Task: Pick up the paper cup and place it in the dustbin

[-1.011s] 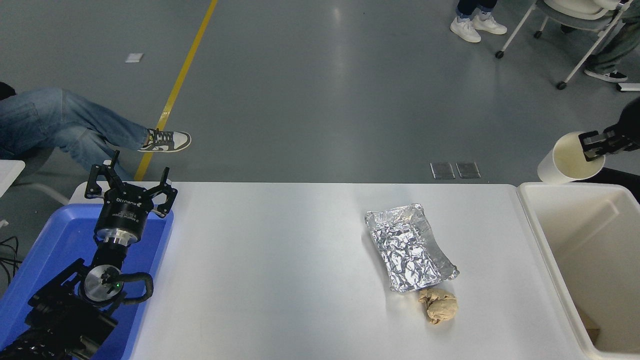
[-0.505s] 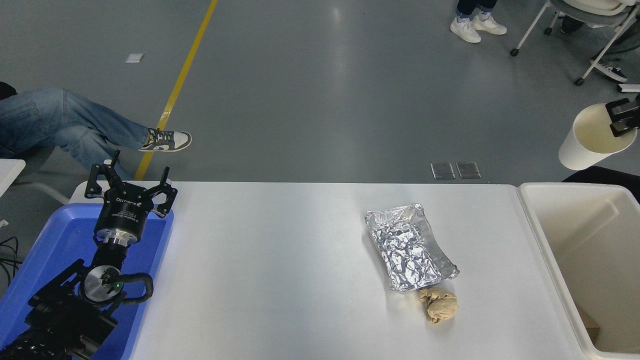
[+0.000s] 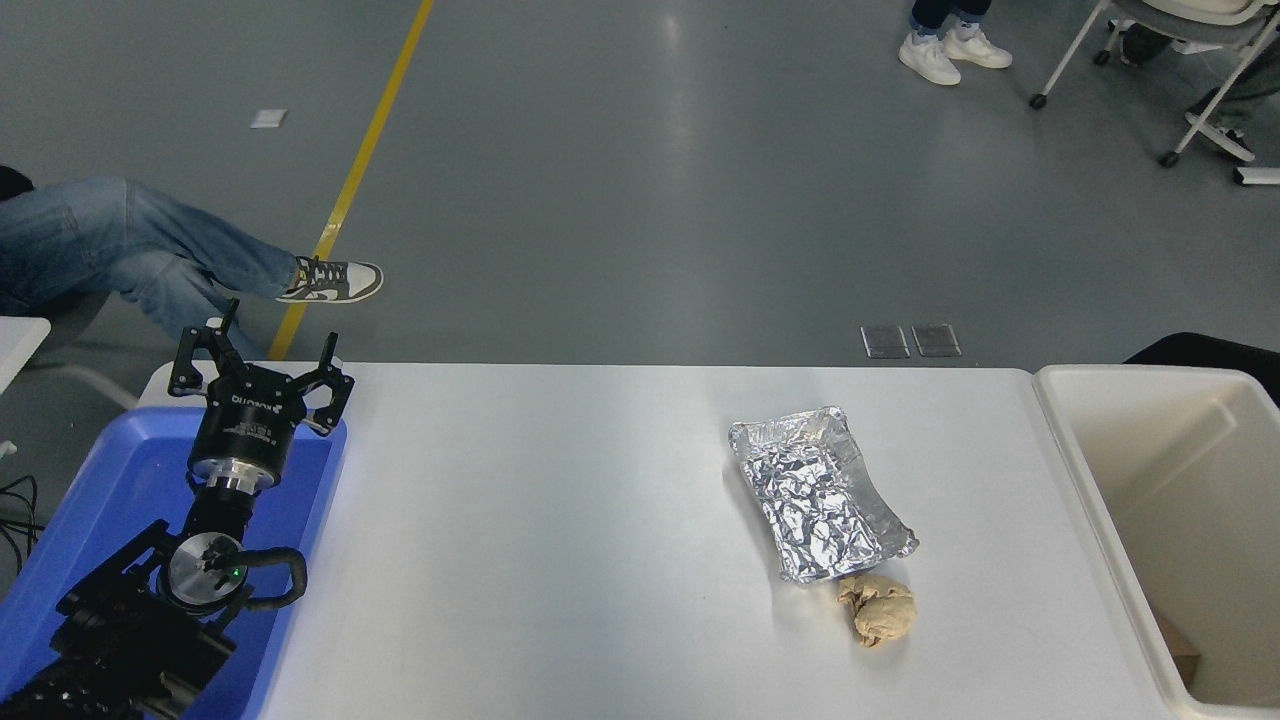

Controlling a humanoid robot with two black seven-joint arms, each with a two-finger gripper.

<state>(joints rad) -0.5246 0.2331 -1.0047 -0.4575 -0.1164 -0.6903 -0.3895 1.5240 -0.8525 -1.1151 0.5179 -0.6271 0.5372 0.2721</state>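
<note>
Landmark: the bin [image 3: 1062, 455], a deep cream-white container at the right end of the white table [image 3: 560, 560].

Cup: not visible anywhere in the head view, neither on the table nor in the visible part of the bin. Its position cannot be determined.

Right arm and right tool: out of the picture; state cannot be determined.

Left tool [image 3: 260, 375]: at the table end opposite the bin, above the far rim of the blue tray [image 3: 110, 470]. Its fingers are spread wide and grip nothing. The left arm enters from the lower left corner over the tray.

Foil tray [image 3: 818, 494]: on the table, left of the bin and apart from it, set at an angle to the bin's long wall.

Paper ball [image 3: 878, 611]: crumpled, tan, at the near corner of the foil tray, just beside it, left of the bin.

Bin interior: a brown corner of some item shows at the lower near wall; it cannot be identified.

Beyond the table: grey floor with a yellow line, and a person's jeans-clad legs opposite the bin side.
</note>
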